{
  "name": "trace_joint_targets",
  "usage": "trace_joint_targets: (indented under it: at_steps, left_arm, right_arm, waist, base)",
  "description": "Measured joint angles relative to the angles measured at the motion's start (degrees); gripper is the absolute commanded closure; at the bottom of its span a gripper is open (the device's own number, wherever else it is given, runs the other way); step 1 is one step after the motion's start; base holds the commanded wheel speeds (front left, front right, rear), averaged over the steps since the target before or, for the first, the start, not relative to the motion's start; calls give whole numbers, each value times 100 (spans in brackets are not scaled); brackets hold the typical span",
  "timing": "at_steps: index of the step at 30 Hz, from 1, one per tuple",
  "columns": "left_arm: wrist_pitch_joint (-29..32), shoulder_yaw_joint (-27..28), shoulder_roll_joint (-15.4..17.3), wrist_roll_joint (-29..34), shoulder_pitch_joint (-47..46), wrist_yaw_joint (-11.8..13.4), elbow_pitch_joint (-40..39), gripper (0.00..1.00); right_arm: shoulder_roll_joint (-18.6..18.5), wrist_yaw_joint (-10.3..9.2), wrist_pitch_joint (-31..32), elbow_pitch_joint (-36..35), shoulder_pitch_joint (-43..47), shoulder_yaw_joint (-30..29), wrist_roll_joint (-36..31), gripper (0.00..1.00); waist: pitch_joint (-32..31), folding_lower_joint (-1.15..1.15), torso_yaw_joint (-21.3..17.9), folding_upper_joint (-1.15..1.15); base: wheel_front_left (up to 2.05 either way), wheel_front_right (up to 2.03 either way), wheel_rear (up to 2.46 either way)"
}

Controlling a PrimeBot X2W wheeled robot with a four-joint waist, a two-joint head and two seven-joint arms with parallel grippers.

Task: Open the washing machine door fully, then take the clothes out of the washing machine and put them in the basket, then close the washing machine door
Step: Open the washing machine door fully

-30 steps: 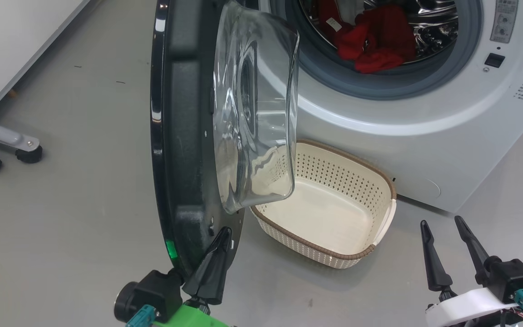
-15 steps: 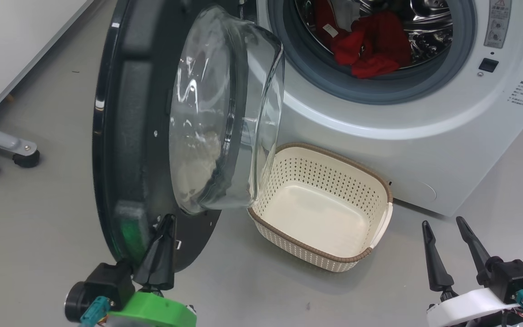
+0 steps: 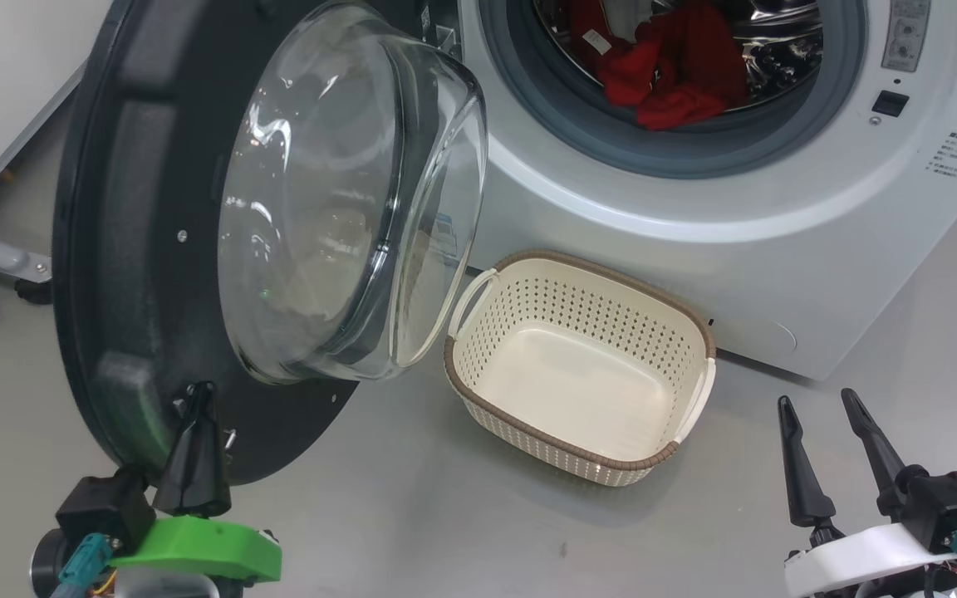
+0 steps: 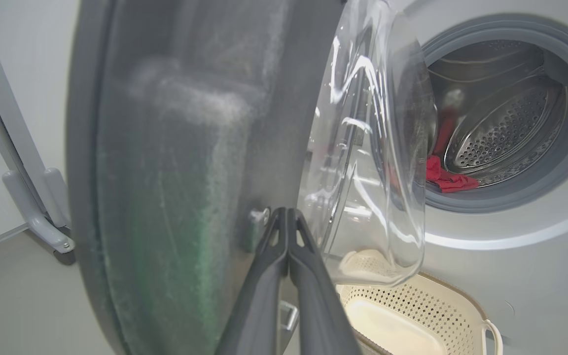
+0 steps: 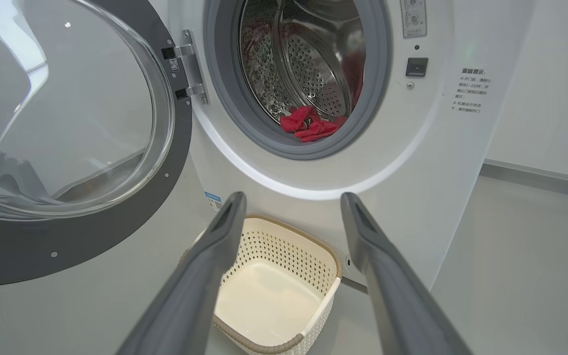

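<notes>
looks down on the door [image 3: 138,249] standing wide open off the machine [image 3: 694,249], hinged at the left of the opening, with its glass [image 3: 337,208] bulging toward the basket [image 3: 570,455]. finds the left gripper [image 3: 198,392] low at the door's inner face, fingers pressed together with nothing between them, tips touching the black plastic near the lower rim. sees from the left wrist those closed tips beside a small metal catch [image 4: 259,217], the glass just to their right. has the right gripper [image 3: 817,400] at the lower right, fingers apart and holding nothing, well apart from the basket and the door. shows the clothes [image 3: 669,75] inside the drum [image 5: 313,64], a red heap at the front edge against the grey ring [image 3: 694,154]. places the basket upright on the floor [image 3: 412,515] just before the machine, below the opening, its cream bottom bare, one white handle [image 3: 466,295] near the glass.
</notes>
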Motion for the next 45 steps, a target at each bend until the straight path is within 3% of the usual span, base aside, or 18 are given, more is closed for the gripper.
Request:
trace_joint_targets:
  at_steps: [24,45]
  left_arm:
    - [-343,1674,-109,-296,-903,1,990,100]
    - [-445,2248,59,-259,-1616,2,1915,100]
  right_arm:
    - [-157,2,0,-148,-191,-45,-52,0]
    - [-201,2,-1,-118,-286,-44,-51,0]
  waist:
    - [637,0,-360,0]
    - [710,0,-450,0]
  base:
    - [0,0,0]
    - [0,0,0]
